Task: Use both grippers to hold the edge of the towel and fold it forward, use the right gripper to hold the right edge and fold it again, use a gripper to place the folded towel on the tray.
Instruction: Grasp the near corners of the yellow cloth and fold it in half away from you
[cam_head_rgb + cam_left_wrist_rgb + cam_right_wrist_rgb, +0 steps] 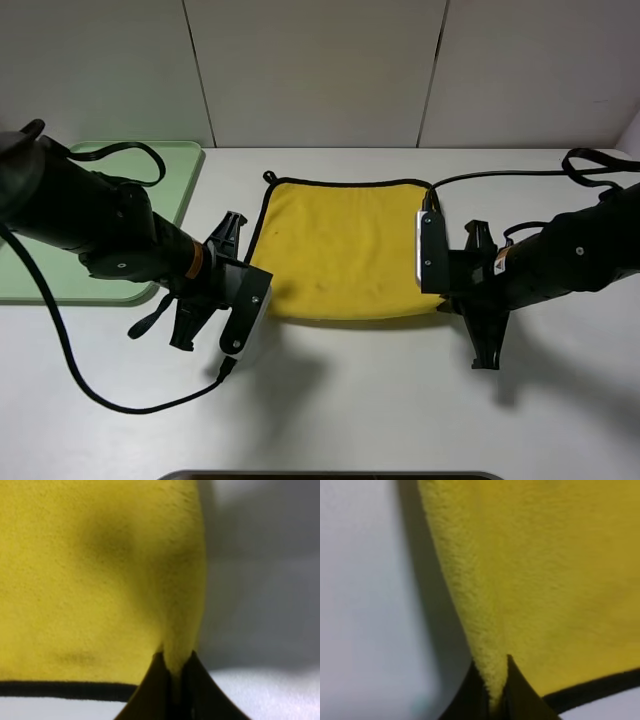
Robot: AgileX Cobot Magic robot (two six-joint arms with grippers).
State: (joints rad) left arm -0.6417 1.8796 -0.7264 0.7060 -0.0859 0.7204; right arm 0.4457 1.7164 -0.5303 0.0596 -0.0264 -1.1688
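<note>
A yellow towel (340,245) with black trim lies on the white table, its near edge raised off the surface. My left gripper (262,284) is shut on the towel's near left corner. My right gripper (446,298) is shut on the near right corner. In the left wrist view the gripper (174,666) pinches a fold of the yellow cloth (90,580). In the right wrist view the gripper (494,681) pinches the towel's edge (560,580). The green tray (185,170) sits at the left, partly behind my left arm.
A black cable (520,175) runs from the right arm along the back of the table past the towel's far right corner. Another cable (90,385) loops over the table in front of the left arm. A dark edge (330,476) shows at the table's front.
</note>
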